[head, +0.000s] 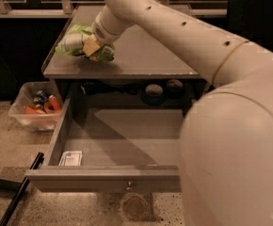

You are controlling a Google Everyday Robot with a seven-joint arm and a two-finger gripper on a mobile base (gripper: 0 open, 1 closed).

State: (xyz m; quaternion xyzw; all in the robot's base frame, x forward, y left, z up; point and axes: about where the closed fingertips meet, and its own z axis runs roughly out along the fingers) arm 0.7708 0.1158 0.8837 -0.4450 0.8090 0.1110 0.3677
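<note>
On the tabletop [146, 55], gripper [91, 45] touches green bag [69, 43]; its grip cannot be told.

the gripper [91, 46] is moving a crinkled, shiny green chip bag [70, 41] near the left edge of the table [146, 55], whose grey top looks smooth and matt. the arm [183, 32] is smooth, faintly glossy cream plastic. the open drawer [127, 131] is matt grey. the floor bin [21, 105] is clear plastic.
</note>
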